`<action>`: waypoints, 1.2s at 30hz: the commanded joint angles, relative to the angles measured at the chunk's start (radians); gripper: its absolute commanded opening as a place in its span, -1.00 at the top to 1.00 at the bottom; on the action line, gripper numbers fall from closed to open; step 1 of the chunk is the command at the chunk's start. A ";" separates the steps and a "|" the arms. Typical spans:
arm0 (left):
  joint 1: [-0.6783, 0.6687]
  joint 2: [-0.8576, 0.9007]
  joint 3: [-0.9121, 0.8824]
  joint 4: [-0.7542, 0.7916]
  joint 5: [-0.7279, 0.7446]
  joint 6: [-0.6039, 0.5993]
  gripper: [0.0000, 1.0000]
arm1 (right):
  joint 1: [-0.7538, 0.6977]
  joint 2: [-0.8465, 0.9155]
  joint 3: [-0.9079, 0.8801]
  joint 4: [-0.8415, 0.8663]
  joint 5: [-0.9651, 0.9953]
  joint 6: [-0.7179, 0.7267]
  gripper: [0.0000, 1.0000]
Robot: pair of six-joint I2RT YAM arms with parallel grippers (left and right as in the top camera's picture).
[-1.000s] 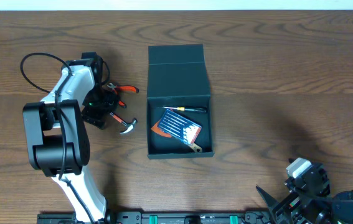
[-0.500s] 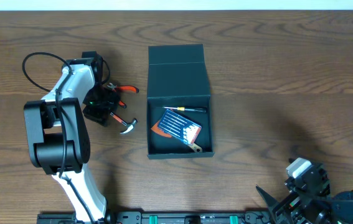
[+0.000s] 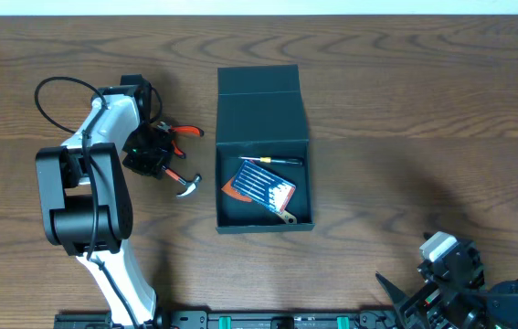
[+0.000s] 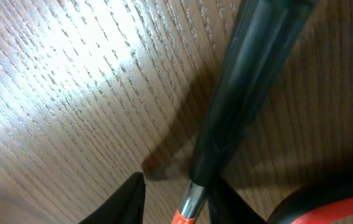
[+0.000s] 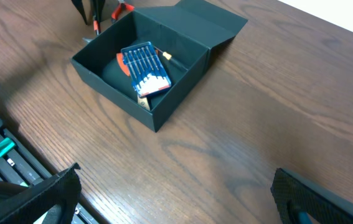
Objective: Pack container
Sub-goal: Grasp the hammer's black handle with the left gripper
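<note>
The container (image 3: 260,110) is a dark teal-black, matte square box. It sits flat on the wooden counter (image 3: 405,91) near the middle, a little toward the far edge. It is open: its hinged flap lid is folded back on the far side and tilts away, seen from the right wrist (image 5: 207,25). Its walls stand upright and square to the counter's edges.

Left of the container (image 3: 260,114), the left arm (image 3: 83,196) has bulky black joints, white shells and a looping black cable. Right of the container, the right arm (image 3: 459,270) is black with a white block.
</note>
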 commanded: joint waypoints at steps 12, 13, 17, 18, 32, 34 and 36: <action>0.002 0.040 -0.048 0.026 -0.018 -0.003 0.50 | -0.004 -0.003 0.001 0.001 0.007 0.017 -0.99; 0.002 0.040 -0.049 0.026 -0.019 -0.003 0.56 | -0.004 -0.003 0.001 0.001 0.007 0.017 -0.99; 0.002 0.040 -0.049 0.033 -0.020 -0.003 0.63 | -0.004 -0.003 0.001 0.001 0.007 0.017 -0.99; 0.002 0.040 -0.049 0.036 -0.020 -0.003 0.63 | -0.004 -0.003 0.001 0.001 0.007 0.017 -0.99; 0.002 -0.028 -0.049 0.043 -0.017 -0.003 0.89 | -0.004 -0.003 0.001 0.001 0.007 0.017 -0.98; 0.002 -0.056 -0.049 0.043 -0.017 -0.003 0.88 | -0.004 -0.003 0.001 0.001 0.007 0.017 -0.99; 0.002 -0.092 -0.049 0.043 -0.021 -0.003 0.89 | -0.004 -0.003 0.001 0.001 0.007 0.017 -0.99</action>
